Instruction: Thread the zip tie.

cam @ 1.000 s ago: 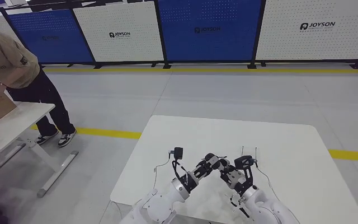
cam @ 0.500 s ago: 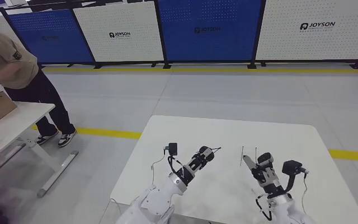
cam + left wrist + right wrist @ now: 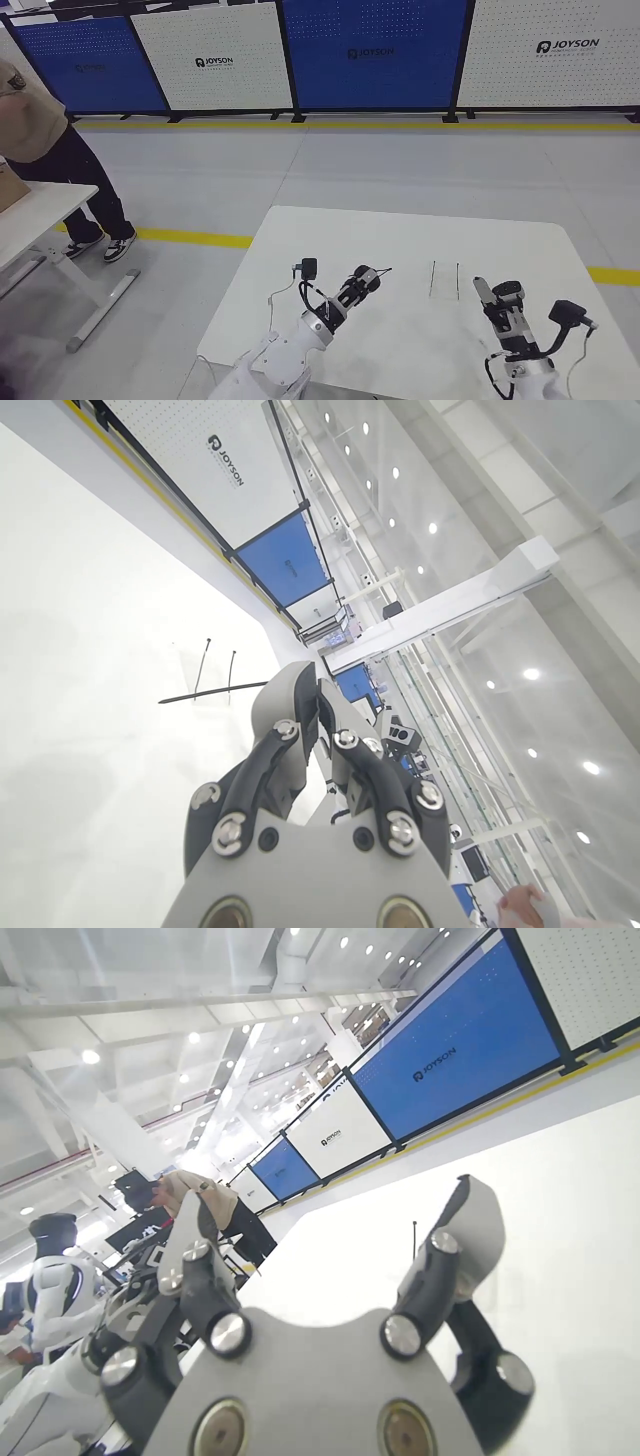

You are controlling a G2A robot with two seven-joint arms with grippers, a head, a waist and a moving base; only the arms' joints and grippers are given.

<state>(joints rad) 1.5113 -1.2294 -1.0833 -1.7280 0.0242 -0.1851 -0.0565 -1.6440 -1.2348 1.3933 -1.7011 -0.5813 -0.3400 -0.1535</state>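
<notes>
Separation in the top view: left gripper (image 3: 366, 277) and right gripper (image 3: 492, 288), close together a second ago, now sit well apart above the desk (image 3: 320, 240). Left wrist view: left gripper clamps a straight zip tie (image 3: 210, 693). Right wrist view: right gripper spreads wide, empty; threading looks unfinished.

Print I log: one logo with a short wordmark per far partition panel, dark on the white panels (image 3: 213, 55) and on the blue panels (image 3: 372, 55).
</notes>
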